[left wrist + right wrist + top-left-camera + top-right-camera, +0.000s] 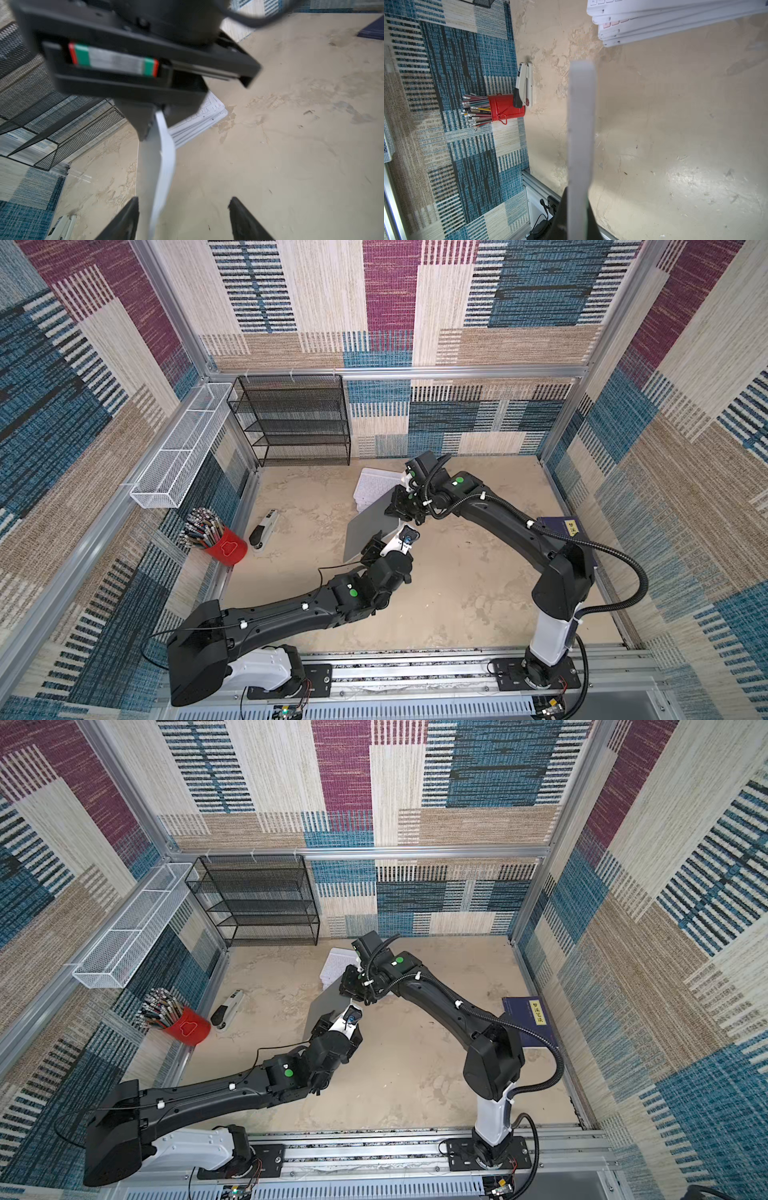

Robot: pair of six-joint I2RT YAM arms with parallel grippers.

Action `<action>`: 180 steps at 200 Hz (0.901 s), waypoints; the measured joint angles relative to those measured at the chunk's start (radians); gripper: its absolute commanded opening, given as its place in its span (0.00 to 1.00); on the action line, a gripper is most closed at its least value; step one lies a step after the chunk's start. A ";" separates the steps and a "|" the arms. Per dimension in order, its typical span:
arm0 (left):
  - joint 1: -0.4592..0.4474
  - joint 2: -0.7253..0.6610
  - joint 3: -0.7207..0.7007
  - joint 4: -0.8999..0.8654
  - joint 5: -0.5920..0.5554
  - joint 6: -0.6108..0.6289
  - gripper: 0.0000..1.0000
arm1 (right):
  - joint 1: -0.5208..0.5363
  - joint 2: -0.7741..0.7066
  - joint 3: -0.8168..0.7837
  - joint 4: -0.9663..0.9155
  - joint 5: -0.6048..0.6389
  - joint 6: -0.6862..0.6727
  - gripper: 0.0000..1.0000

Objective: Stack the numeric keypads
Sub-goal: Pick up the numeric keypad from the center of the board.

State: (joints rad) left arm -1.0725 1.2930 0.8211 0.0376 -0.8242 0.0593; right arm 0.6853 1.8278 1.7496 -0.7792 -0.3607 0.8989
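**A:** On the left wall, up high: white mesh basket [183, 448]. Below, at the table's left edge: red cup [226, 551] crammed with pencils. Just right of that, lying on the table [457, 593]: grey-black stapler [264, 529].

**B:** And further back?

**A:** Against the back wall, black mesh shelf [295, 418]. Right of its foot, flat on the table: stack of keypads [374, 485], white frames, slightly fanned. Pink keys peeking from one layer in the right wrist view.

**B:** Any keypad off the pile?

**A:** Just in front of the stack, clear of the table and steeply tilted: held keypad [370, 531]. Plain grey underside turned toward both top views. Seen edge-on from both wrists.

**B:** Gripped by which arm?

**A:** Not by the left. Left gripper [184, 199] at the near end, released, fingers spread wide, straddling the thin edge. Edge close beside one finger [131, 216]; touching or not, cannot tell. Right gripper [394, 506] at the far end, clenched on the keypad, pinching both faces.

**B:** Far right?

**A:** Dark blue book [567, 526] with a yellow label, flat near the right wall, partly hidden under the right arm.
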 measured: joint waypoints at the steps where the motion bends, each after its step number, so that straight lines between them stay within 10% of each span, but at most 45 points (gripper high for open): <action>1: 0.002 0.001 0.001 0.000 0.000 0.000 0.67 | 0.000 -0.003 -0.004 0.000 -0.002 0.000 0.00; 89: 0.047 0.072 0.041 -0.022 0.000 0.062 0.00 | 0.001 -0.058 -0.114 0.042 -0.024 0.061 0.00; 180: 0.058 0.053 -0.019 0.012 -0.022 0.008 0.00 | -0.042 0.077 0.025 -0.013 -0.199 0.000 0.28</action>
State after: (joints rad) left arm -1.0149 1.3460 0.8017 0.0498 -0.8463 0.0673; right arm 0.6437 1.9045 1.7744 -0.7925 -0.5594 0.8986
